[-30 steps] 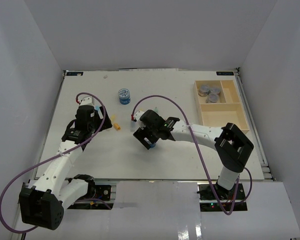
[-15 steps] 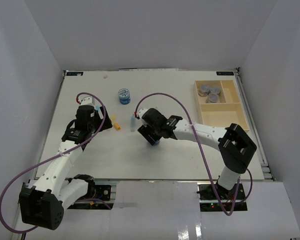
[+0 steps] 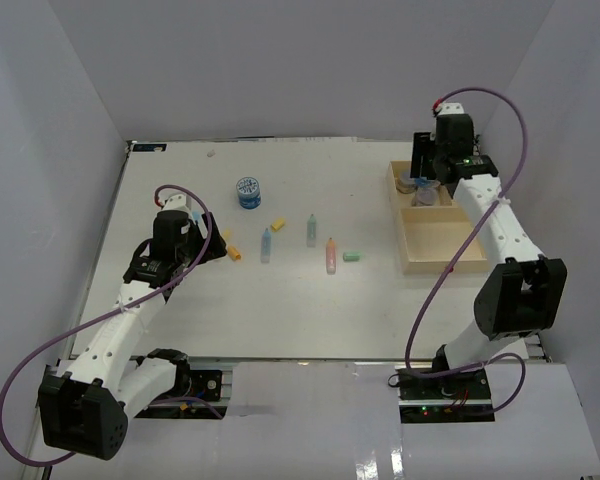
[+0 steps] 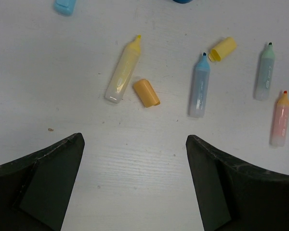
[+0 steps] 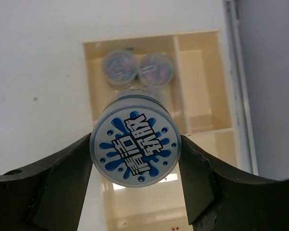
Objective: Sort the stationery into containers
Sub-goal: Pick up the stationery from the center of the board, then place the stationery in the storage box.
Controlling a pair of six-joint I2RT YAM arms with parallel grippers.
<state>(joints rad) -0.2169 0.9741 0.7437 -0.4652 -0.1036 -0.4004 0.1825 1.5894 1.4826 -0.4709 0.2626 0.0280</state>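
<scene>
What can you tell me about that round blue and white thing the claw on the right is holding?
It is a small round tub with a grey rim and a white face printed with blue splashes, dots and bold lettering. It looks like plastic. The right claw grips it by its sides, one dark finger on each side, face toward the wrist camera. It hangs above the wooden tray, over the compartment that already holds similar tubs.

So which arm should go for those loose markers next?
The left. Its tool hangs open right above the yellow marker and blue marker. The right tool is busy, gripping a round tub over the wooden tray, far from them.
</scene>
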